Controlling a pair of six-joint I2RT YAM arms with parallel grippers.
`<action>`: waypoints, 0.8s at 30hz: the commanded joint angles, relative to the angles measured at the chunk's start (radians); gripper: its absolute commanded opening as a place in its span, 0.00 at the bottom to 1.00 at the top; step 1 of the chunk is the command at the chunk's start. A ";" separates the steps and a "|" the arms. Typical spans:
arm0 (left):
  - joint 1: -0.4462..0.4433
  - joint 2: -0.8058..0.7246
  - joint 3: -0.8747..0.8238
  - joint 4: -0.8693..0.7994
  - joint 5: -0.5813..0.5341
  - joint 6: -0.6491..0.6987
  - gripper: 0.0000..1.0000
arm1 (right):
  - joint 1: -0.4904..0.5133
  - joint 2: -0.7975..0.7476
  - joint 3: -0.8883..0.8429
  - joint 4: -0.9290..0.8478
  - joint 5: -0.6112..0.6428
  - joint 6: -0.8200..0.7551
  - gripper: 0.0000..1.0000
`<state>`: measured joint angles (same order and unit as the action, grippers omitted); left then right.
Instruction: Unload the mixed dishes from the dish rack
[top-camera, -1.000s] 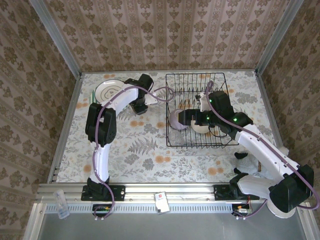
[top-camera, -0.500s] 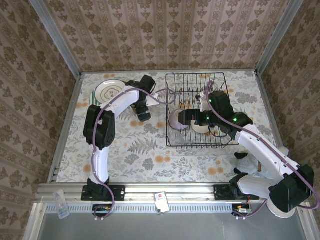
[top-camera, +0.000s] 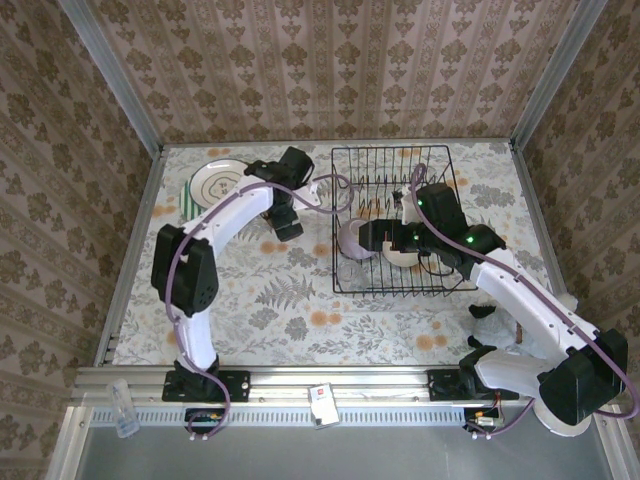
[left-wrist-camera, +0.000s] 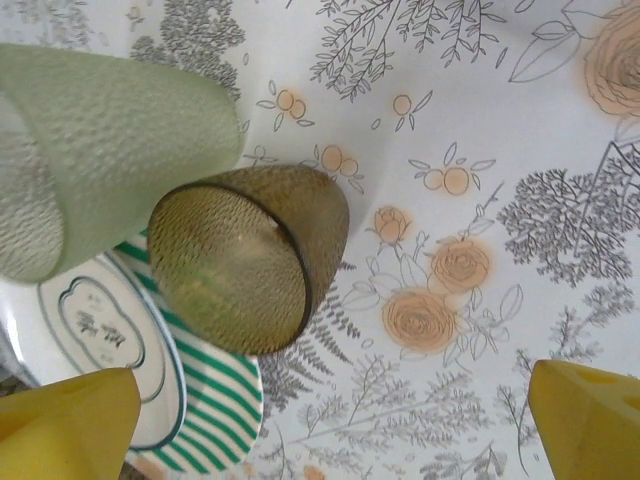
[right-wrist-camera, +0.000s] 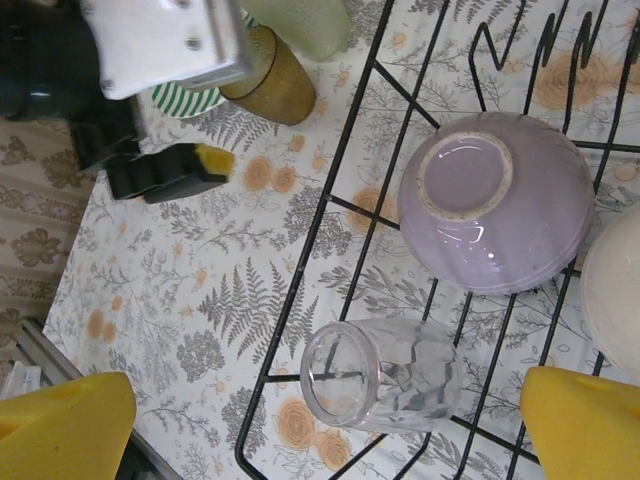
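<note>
The black wire dish rack (top-camera: 445, 175) stands at the back right of the table. In it lie an upturned lavender bowl (right-wrist-camera: 495, 200), a clear glass (right-wrist-camera: 385, 375) on its side and a cream dish (right-wrist-camera: 615, 290). My right gripper (right-wrist-camera: 325, 430) hovers open over the rack's left end (top-camera: 362, 238), holding nothing. To the rack's left, an amber cup (left-wrist-camera: 250, 260) and a pale-green cup (left-wrist-camera: 100, 150) stand beside a ring-patterned cream plate (left-wrist-camera: 100, 325) stacked on a green-striped plate (left-wrist-camera: 210, 400). My left gripper (left-wrist-camera: 325, 425) is open, just clear of the amber cup (top-camera: 287, 228).
The floral tablecloth (top-camera: 290, 290) lies bare in front of the cups and the rack. The plate stack (top-camera: 215, 183) sits at the back left near the wall. The left gripper (right-wrist-camera: 175, 170) hangs close to the rack's left rim (right-wrist-camera: 300, 290).
My left gripper has opened, let go of the amber cup and drawn back a little; its elbow has swung left. The right arm has stayed still.
</note>
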<state>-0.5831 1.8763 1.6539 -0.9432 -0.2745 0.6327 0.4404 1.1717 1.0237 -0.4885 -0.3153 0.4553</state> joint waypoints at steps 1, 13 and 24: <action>-0.007 -0.096 -0.032 -0.035 -0.071 -0.036 1.00 | 0.018 0.001 0.013 -0.044 0.042 0.001 1.00; -0.053 -0.468 -0.183 0.121 -0.081 -0.285 1.00 | 0.161 0.157 0.061 -0.187 0.263 -0.020 1.00; -0.035 -0.761 -0.518 0.452 0.205 -0.616 1.00 | 0.207 0.312 0.116 -0.239 0.341 -0.019 0.90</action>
<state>-0.6083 1.1149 1.1709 -0.5900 -0.1917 0.1230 0.6376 1.4620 1.1069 -0.6716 -0.0296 0.4435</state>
